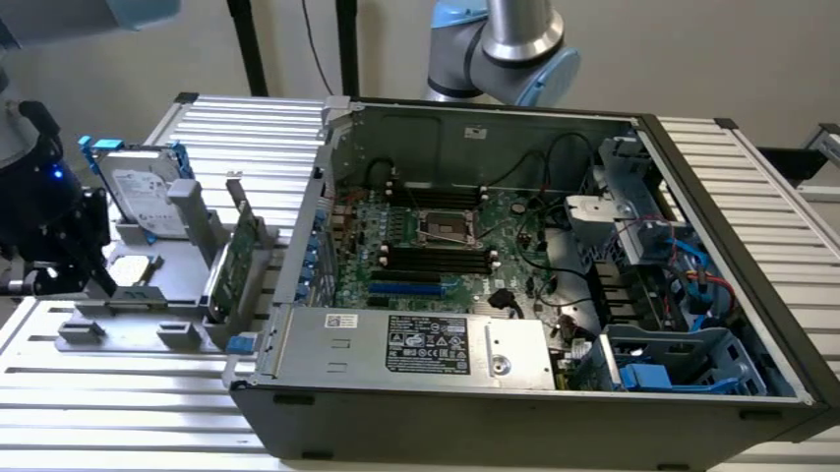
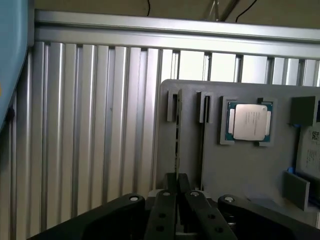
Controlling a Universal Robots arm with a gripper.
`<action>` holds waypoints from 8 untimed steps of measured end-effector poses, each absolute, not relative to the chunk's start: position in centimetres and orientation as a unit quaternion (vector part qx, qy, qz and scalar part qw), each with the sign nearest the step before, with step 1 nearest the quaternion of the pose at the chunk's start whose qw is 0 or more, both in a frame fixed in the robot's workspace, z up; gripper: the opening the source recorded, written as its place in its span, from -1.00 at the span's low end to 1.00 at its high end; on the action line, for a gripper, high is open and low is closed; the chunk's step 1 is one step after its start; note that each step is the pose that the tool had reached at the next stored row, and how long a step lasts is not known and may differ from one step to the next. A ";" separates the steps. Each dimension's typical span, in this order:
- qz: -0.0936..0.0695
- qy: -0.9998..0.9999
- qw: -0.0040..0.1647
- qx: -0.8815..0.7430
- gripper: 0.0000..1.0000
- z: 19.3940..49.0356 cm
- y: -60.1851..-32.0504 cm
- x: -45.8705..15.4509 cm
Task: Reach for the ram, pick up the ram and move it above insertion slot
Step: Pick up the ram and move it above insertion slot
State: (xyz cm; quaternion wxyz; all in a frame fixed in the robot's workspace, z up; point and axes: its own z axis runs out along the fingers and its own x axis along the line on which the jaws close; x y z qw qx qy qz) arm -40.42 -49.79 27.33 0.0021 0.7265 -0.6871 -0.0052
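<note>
Ram (image 2: 176, 135): there it is, held on edge above the grey holder's (image 2: 190, 150) slot.
Tool (image 2: 178, 182): pinched shut on the ram.
Room: bare ribbed desk (image 2: 100, 125) runs along the holder's edge; processor (image 2: 248, 122) near; in the exterior view, open case (image 1: 525, 413) at the holder's 3 o'clock.
Writing: processor print too small to read.

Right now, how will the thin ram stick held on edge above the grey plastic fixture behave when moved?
Seen edge-on, the ram stick is very thin: probably light, fairly stiff, but breakable if bent sideways. It is held above the slotted posts of the grey fixture, so it should move without binding.
</note>
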 end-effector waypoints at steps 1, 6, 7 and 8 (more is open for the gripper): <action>-0.005 -0.687 0.002 0.727 -0.73 27.6 -49.8 -40.4; -0.005 -0.687 0.002 0.727 -0.73 29.7 -49.8 -40.4; -0.005 -0.687 0.002 0.727 -0.73 30.2 -49.7 -40.4; -0.005 -0.687 0.002 0.727 -0.73 30.6 -49.7 -40.3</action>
